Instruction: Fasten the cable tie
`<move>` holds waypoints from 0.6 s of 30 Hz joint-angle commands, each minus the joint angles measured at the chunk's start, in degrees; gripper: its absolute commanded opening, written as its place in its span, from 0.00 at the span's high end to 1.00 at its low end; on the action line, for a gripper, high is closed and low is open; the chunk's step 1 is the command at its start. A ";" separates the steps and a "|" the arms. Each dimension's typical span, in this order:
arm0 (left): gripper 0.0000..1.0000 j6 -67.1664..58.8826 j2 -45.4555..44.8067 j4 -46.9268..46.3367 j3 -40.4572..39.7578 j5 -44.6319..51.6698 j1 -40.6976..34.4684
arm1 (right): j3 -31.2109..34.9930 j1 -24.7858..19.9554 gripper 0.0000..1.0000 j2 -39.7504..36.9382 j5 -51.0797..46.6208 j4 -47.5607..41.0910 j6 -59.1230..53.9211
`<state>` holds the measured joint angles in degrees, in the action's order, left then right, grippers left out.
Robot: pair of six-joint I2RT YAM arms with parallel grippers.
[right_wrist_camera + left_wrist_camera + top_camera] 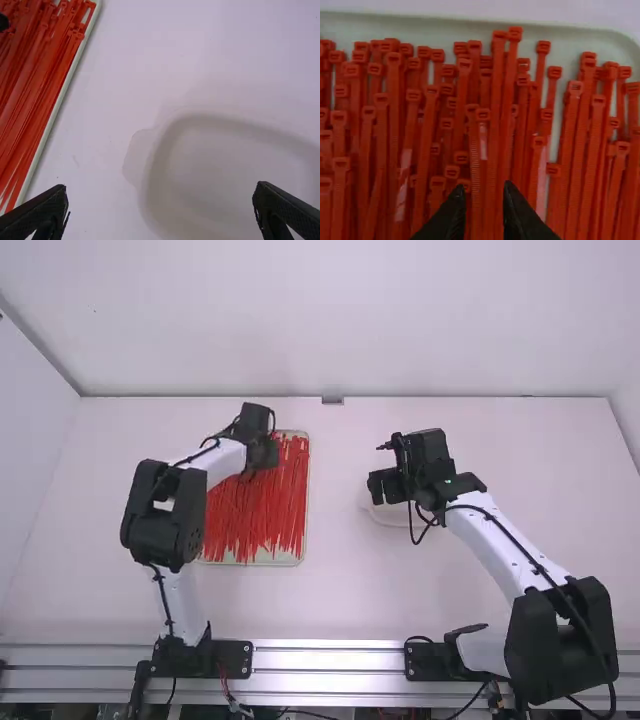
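Note:
A heap of red cable ties [258, 510] fills a pale flat tray [252, 562] left of the table's middle. My left gripper [258, 448] is down in the far end of the heap. In the left wrist view its fingers [454, 212] stand close together, with a small gap between them and no cable tie pinched yet. My right gripper [392, 486] hovers right of the tray, wide open and holding nothing [160, 212]. The tray's edge [65, 95] and some of the ties [30, 75] show in the right wrist view too.
A shallow white dish [378, 516] lies on the table under my right gripper, and it looks bare inside [225, 170]. White walls close in the table at the back and on the left. Bare tabletop stretches to the right and front.

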<state>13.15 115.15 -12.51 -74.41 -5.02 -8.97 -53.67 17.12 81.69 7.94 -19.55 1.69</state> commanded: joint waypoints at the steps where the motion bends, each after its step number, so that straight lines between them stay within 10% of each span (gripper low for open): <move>1: 0.80 -1.20 -1.70 -0.31 -0.96 -0.74 0.07 | -1.64 0.20 0.02 0.61 -0.22 0.00 -0.22; 18: 0.78 -9.18 -1.68 0.31 -0.90 -3.63 0.74 | -1.64 0.17 0.02 0.61 -0.20 -0.42 -0.22</move>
<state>6.28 115.15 -12.05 -74.41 -7.81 -8.86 -53.67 17.12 81.69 7.97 -19.70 1.48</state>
